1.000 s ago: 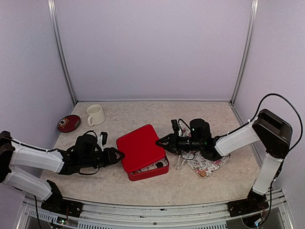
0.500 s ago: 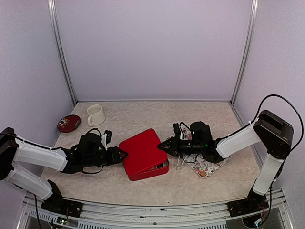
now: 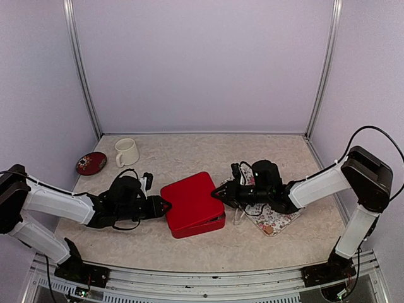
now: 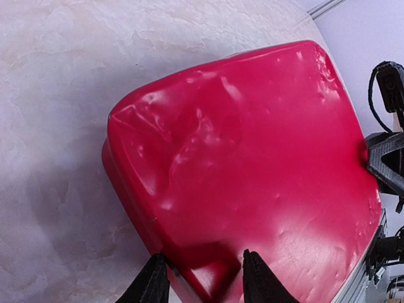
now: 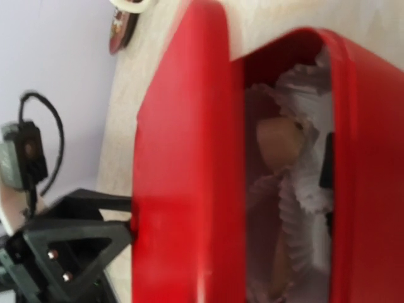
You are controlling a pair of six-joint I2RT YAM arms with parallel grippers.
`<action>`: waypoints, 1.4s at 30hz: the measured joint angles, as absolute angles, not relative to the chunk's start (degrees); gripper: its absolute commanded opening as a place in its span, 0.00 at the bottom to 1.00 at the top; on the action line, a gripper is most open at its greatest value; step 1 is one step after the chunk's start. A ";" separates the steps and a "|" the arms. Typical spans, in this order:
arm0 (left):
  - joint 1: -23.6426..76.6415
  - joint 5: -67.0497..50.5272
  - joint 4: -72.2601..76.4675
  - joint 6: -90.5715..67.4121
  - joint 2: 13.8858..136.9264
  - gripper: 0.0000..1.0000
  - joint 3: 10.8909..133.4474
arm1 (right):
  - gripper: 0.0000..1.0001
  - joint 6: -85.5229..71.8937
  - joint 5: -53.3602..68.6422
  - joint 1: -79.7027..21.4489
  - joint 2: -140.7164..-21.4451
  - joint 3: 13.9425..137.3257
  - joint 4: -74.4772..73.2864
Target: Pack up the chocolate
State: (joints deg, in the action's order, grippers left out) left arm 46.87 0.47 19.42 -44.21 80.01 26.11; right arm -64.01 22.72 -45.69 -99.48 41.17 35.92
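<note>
A red box lid (image 3: pixel 191 199) lies over the red box (image 3: pixel 205 227) at the table's middle. My left gripper (image 3: pixel 165 206) is at the middle of the lid's left edge, its fingertips (image 4: pixel 154 281) astride that edge of the lid (image 4: pixel 252 158). My right gripper (image 3: pixel 214 192) meets the middle of the lid's right edge; its own fingers do not show in the right wrist view. There the lid (image 5: pixel 183 189) stands a gap above the box rim (image 5: pixel 363 189), with the white liner (image 5: pixel 303 189) and a tan chocolate (image 5: pixel 278 139) inside. Another tan chocolate (image 3: pixel 269 230) lies on the floral tray (image 3: pixel 281 219).
A white mug (image 3: pixel 126 152) and a small dark red dish (image 3: pixel 91 163) stand at the back left. A small clear object (image 3: pixel 238 216) sits between the box and the floral tray. The left gripper also shows in the right wrist view (image 5: pixel 69 246).
Both grippers have carried the lid to the right and down over the box. The chocolates seen under the lid in the top view are now covered.
</note>
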 measured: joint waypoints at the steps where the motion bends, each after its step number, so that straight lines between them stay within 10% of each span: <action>1: 46.96 0.47 19.38 -44.10 80.09 0.40 26.30 | 0.46 -63.61 22.31 -45.67 -99.02 41.47 34.65; 16: 47.35 0.01 20.01 -43.42 81.91 0.40 28.03 | 0.71 -50.98 17.10 -41.58 -91.83 46.19 13.63; 42: 42.50 -1.04 17.47 -43.38 84.86 0.67 32.25 | 0.36 -35.05 22.31 -40.05 -103.48 60.23 -0.43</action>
